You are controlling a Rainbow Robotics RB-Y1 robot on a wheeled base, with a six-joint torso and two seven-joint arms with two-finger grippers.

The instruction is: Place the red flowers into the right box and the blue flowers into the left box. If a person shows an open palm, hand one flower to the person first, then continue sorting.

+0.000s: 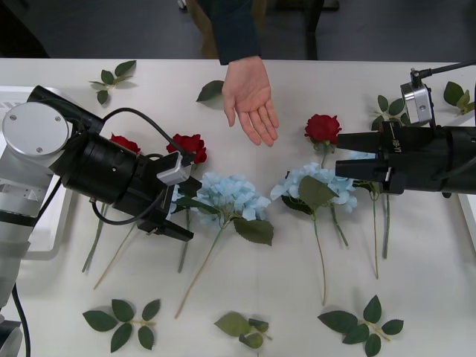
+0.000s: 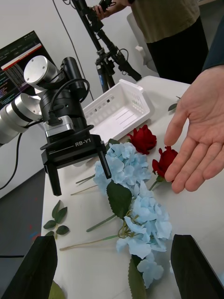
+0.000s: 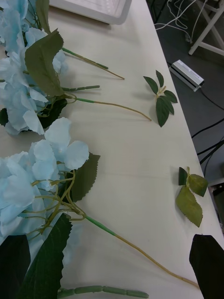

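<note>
Blue flowers (image 1: 232,195): pale ruffled clusters, long stems. Open palm (image 1: 251,100) upturned. Left gripper (image 1: 178,210), right gripper (image 1: 343,155) fingers apart.

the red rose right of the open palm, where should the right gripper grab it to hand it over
Judging by its pose, grip the thin stem just below the red rose, not the soft head. The head lies toward the open palm and the stem runs back toward the robot, partly under the blue flowers. The open right gripper sits just beside it, so come from above on the right, fingers straddling the stem.
</note>
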